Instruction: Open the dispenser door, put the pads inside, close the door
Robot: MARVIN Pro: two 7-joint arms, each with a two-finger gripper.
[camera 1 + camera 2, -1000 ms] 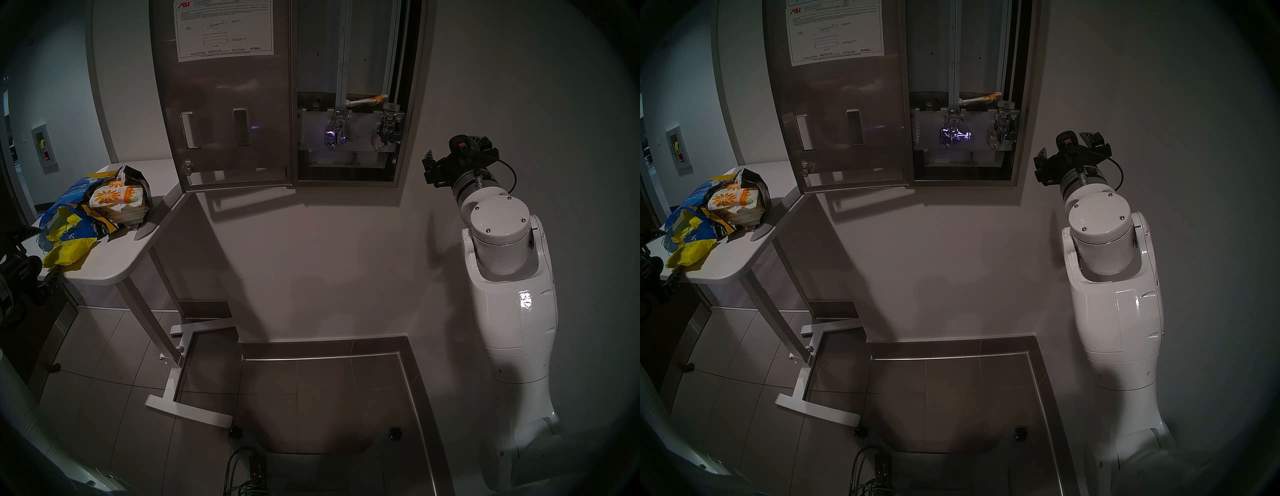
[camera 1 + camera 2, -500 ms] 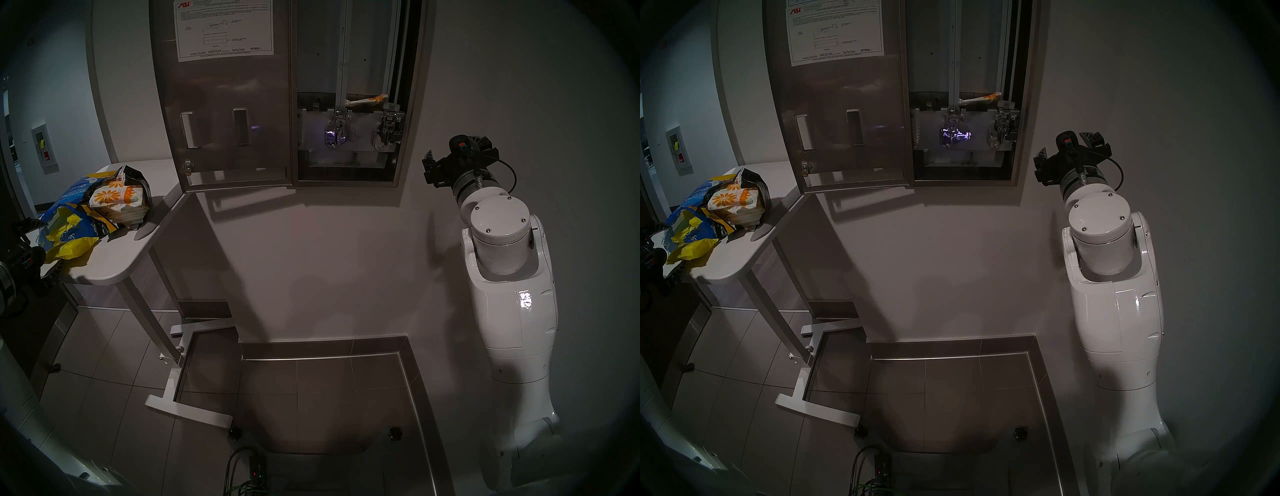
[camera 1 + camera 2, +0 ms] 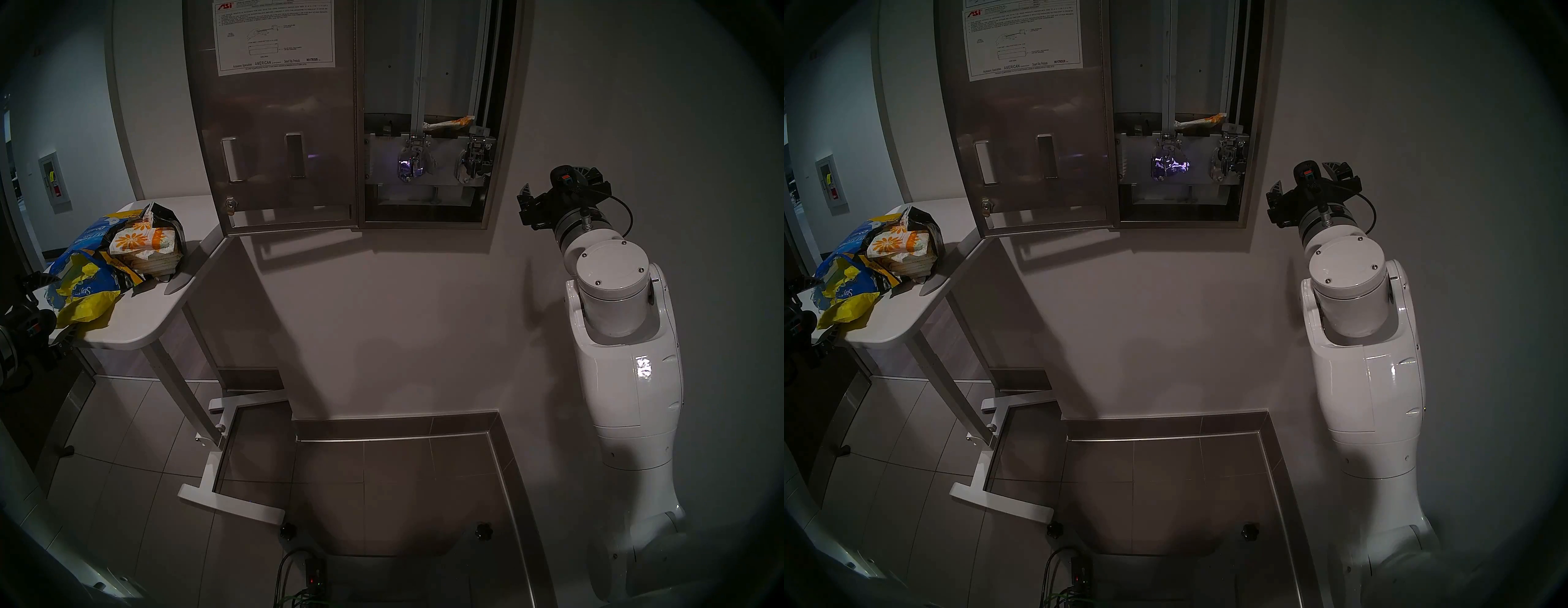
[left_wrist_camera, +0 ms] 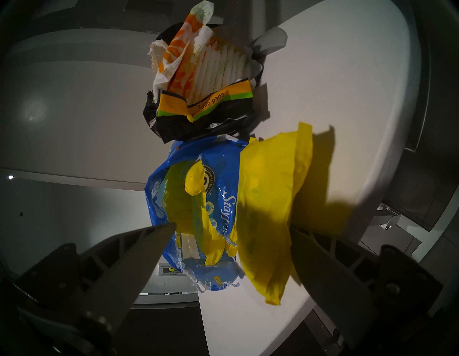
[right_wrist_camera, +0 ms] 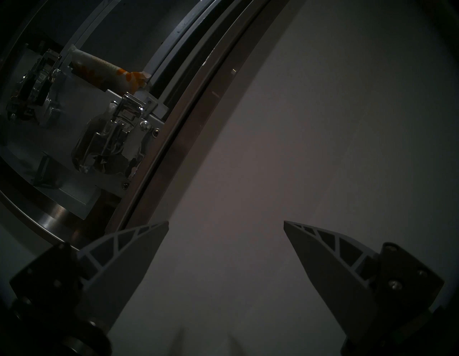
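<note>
The left end effector stands spread wide and empty at the edge of the white worktop, its fingers on either side of a plain bright yellow wrapped pad and the torn blue-and-yellow plastic bag. Beyond them, white pads with orange flower print sit in a black wrapper. The right end effector, also spread and empty, faces the wall beside the tall brushed-steel dispenser (one flowered pad lies inside), whose steel door hangs open leftward.

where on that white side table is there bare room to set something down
The white side table is bare along its near rounded edge, right of the loose yellow wrapper, and on the far strip toward the open steel dispenser door. The left side is crowded: torn blue-and-yellow bag, black pack of flower-print pads.
</note>
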